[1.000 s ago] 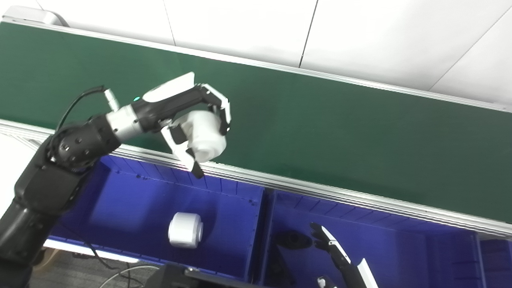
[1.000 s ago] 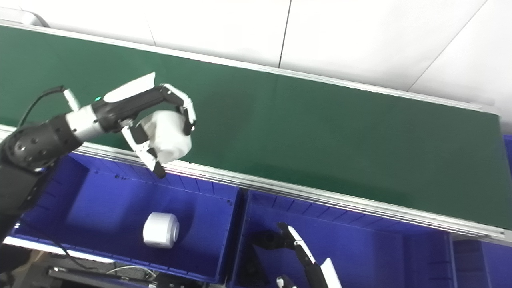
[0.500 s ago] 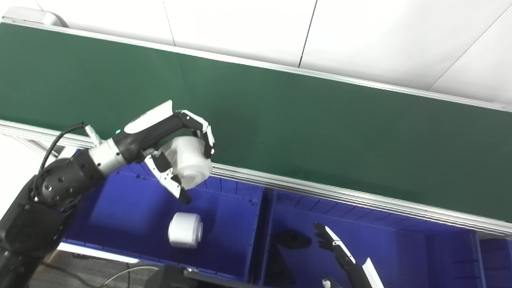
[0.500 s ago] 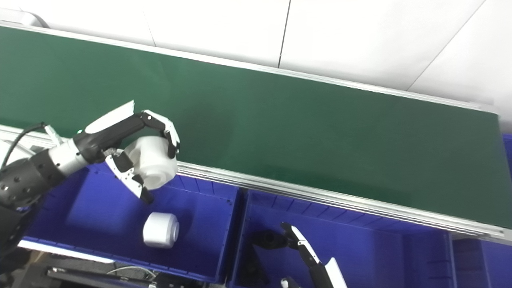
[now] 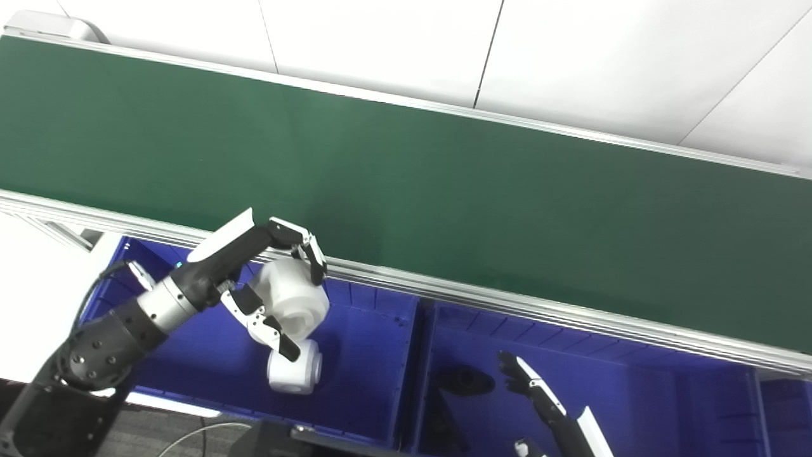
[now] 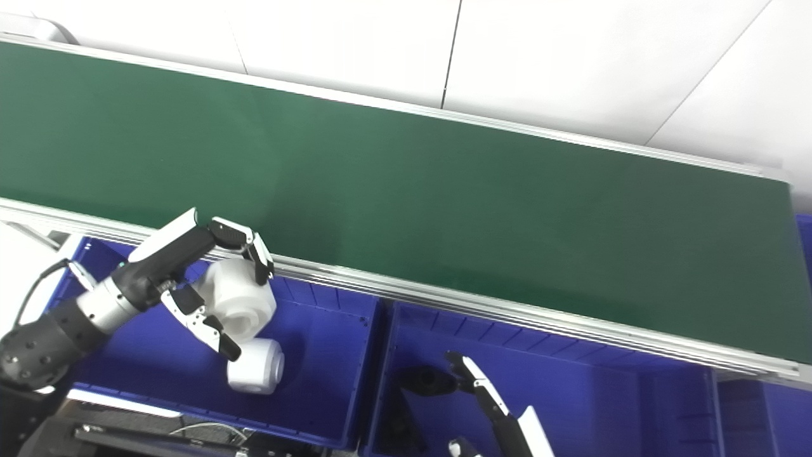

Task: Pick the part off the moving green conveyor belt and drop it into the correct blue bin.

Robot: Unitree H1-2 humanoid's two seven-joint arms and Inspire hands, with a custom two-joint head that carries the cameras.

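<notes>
My left hand (image 5: 263, 285) is shut on a white cylindrical part (image 5: 293, 298) and holds it over the left blue bin (image 5: 190, 330), just below the conveyor's near rail. A second white cylinder (image 5: 298, 376) lies on that bin's floor directly beneath the held one. The green conveyor belt (image 5: 444, 190) carries nothing in view. My right hand (image 5: 539, 397) hovers low over the middle blue bin (image 5: 634, 393) with its fingers spread, holding nothing.
A black part (image 5: 466, 381) lies in the middle bin near my right fingertips. An aluminium rail (image 5: 507, 304) runs between belt and bins. Another bin's edge (image 5: 786, 406) shows at the far right. Cables (image 5: 190, 435) lie on the floor below.
My left hand has carried the white part down and toward me, off the belt, across the rail and into the space above the left bin. The right hand has barely moved.
</notes>
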